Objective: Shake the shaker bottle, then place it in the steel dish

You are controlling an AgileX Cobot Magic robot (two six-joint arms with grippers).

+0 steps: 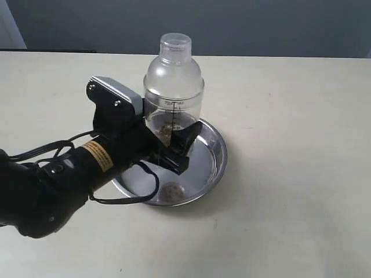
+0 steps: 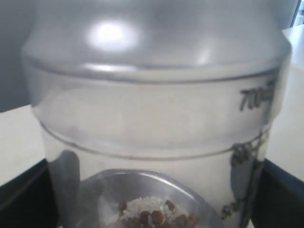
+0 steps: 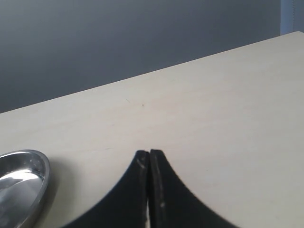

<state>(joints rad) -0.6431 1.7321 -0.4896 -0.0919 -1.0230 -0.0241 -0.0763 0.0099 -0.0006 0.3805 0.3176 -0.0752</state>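
Left gripper point(image 1: 177, 132) stands spread wide, its black fingers pressed against opposite sides of the clear plastic shaker bottle with a frosted domed top and small round cap point(image 1: 174, 87), low on the straight body. I judge this a grip, since in the left wrist view both jaws lie flush with the walls. The bottle is upright over the rear half of the round, shallow, shiny stainless-steel dish point(image 1: 217, 162) on the pale beige tabletop point(image 1: 290, 220). Its base is hidden behind the near finger, so I cannot tell whether it rests on the steel or hangs just above.

Right gripper point(image 3: 149, 159) is closed tip to tip, holds nothing, and is held in the air well to the right of the dish.

The bottle probably handles light: only a thin layer of brown pellets mixed with pale grains point(image 2: 152, 216) covers the bottom. Its smooth, stiff plastic looks slippery, and a hard squeeze may flex it. The lower cylinder, under the seam, is the safest hold; the dome or cap might pull off. Being tall, it could tip on the sloped rim.

A printed scale reads "700" point(image 2: 256, 97) at the top. The yellow label on the arm point(image 1: 97, 155) is too small to read.
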